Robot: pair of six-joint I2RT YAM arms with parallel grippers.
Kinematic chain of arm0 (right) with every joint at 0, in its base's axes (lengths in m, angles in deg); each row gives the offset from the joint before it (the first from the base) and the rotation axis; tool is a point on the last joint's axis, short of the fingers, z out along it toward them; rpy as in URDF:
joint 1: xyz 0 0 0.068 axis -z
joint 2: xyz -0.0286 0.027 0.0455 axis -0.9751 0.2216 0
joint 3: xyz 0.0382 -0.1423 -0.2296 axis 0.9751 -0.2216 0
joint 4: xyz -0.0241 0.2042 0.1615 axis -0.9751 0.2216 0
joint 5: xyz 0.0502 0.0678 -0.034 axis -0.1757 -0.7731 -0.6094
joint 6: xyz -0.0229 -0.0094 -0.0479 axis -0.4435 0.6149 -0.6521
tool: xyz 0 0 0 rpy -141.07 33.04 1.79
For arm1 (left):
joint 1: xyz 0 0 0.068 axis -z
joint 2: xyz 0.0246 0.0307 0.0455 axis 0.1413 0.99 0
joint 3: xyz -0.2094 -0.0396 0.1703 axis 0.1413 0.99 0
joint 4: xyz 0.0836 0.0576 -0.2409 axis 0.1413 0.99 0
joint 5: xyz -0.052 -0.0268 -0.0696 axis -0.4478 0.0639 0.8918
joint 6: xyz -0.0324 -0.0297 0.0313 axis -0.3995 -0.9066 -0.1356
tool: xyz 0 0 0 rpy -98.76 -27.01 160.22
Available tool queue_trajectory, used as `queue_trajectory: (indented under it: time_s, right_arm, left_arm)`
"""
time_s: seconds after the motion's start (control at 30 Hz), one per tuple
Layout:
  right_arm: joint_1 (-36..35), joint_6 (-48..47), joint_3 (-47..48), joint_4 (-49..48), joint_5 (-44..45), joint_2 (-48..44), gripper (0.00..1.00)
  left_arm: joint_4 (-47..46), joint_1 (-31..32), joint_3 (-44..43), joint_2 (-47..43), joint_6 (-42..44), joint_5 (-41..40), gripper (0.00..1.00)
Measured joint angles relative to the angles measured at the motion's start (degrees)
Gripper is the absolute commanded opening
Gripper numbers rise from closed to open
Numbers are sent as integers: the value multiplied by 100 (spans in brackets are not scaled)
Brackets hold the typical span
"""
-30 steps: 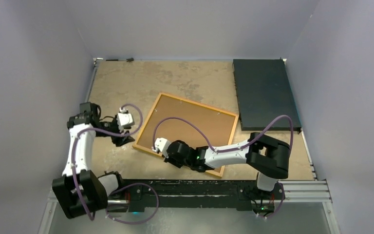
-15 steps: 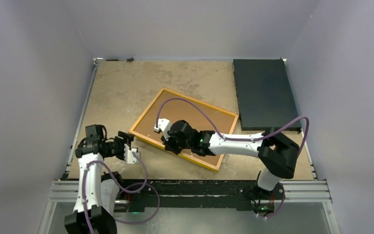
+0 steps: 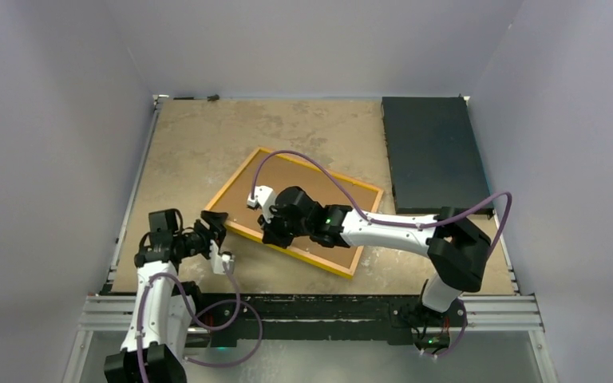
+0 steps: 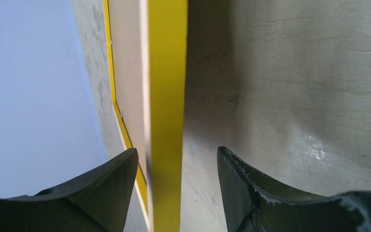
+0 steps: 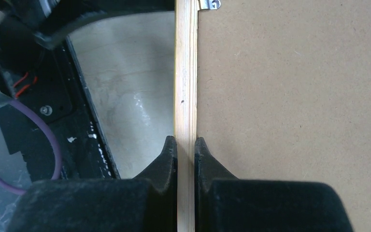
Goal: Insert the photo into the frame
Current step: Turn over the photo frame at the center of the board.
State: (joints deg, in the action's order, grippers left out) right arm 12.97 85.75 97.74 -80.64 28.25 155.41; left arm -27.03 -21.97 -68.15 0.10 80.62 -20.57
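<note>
While the frame is reverse side up, its near edge lifted off the table, its wooden rail runs straight up between the right gripper's jaws, pinched tight. The left gripper gapes wide, with the yellow edge between its jaws and bare tabletop beside it.

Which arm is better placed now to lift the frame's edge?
Right, probably. The right gripper is shut on the frame at its wooden edge, while the left gripper is open astride the yellow edge, gripping nothing.

Matt brown backing board, smooth wooden frame, glossy mottled table.
</note>
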Motion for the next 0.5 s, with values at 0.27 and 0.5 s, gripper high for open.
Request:
queue_trajectory:
  time_s: [0.27,0.5]
  right_arm:
    - [11,-4,258,245,-164,0,15]
    - [17,-295,553,404,125,-70,90]
  left_arm:
    - [-1303,1064,367,-85,-164,-466,12]
    - [-1659,1252,153,-20,-763,-649,5]
